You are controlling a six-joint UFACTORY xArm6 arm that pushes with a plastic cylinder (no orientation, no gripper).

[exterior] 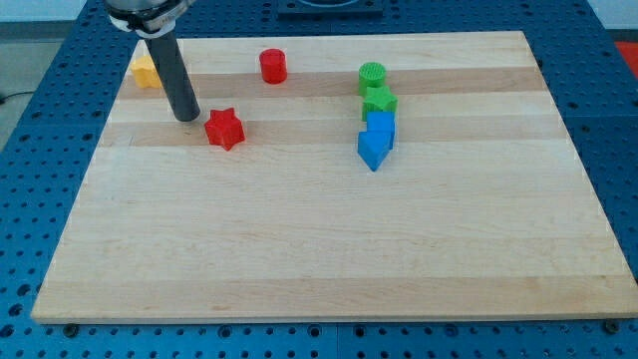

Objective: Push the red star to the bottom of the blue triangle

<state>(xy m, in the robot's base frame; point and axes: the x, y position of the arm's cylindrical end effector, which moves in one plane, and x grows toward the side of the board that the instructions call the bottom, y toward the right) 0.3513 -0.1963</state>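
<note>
The red star (pixel 225 129) lies on the wooden board (pixel 329 249) at the upper left. My tip (pixel 186 117) stands just to the star's left, a small gap away. The blue triangle (pixel 372 150) lies right of the middle, at the bottom of a column of blocks, touching a blue cube (pixel 382 127) above it. The star is well to the left of the triangle.
A green star (pixel 378 101) and a green cylinder (pixel 372 76) stand above the blue cube in the same column. A red cylinder (pixel 273 66) sits near the top edge. A yellow block (pixel 147 71) lies at the top left, partly behind the rod.
</note>
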